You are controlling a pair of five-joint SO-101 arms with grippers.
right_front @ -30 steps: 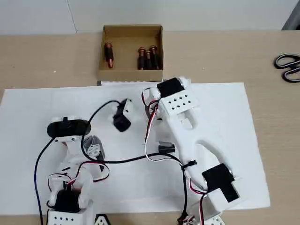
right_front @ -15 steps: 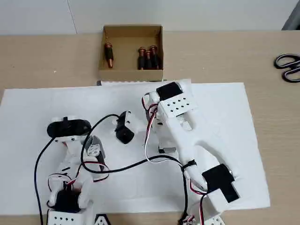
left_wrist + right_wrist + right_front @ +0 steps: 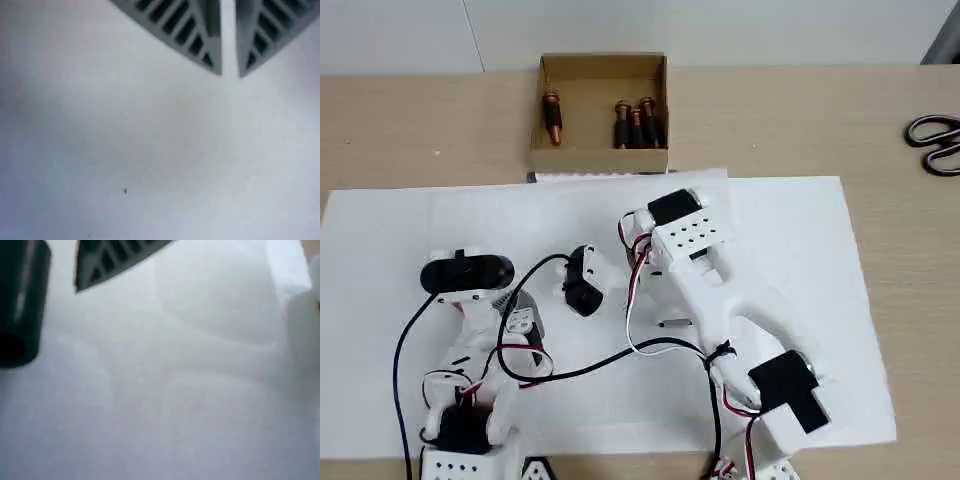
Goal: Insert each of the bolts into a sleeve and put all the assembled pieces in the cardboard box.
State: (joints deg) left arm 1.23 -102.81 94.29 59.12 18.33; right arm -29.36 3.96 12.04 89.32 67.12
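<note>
Seeing four pieces in the box and both arms over the paper

I see the cardboard box (image 3: 603, 157) at the far side of the table (image 3: 420, 130), just past the edge of the big white paper (image 3: 390, 240). Four bolt pieces lie inside it. One lone piece (image 3: 552, 116) lies near the box's left wall. A group of three (image 3: 636, 124) lies close together near its right wall. Each has a copper-coloured end and a dark body.

My left arm (image 3: 470, 350) sits folded at the near edge of the paper. The left gripper (image 3: 229, 70) points down at the paper. Its two grey fingers (image 3: 192, 30) sit close together with only a thin slit between them, and they hold nothing.

My right arm (image 3: 705, 265) stretches over the middle of the paper, short of the box. The right gripper (image 3: 112, 260) is low over the paper too. I cannot tell if it is open or closed. A pair of scissors (image 3: 934, 142) lies far off on the right side of the table.
</note>
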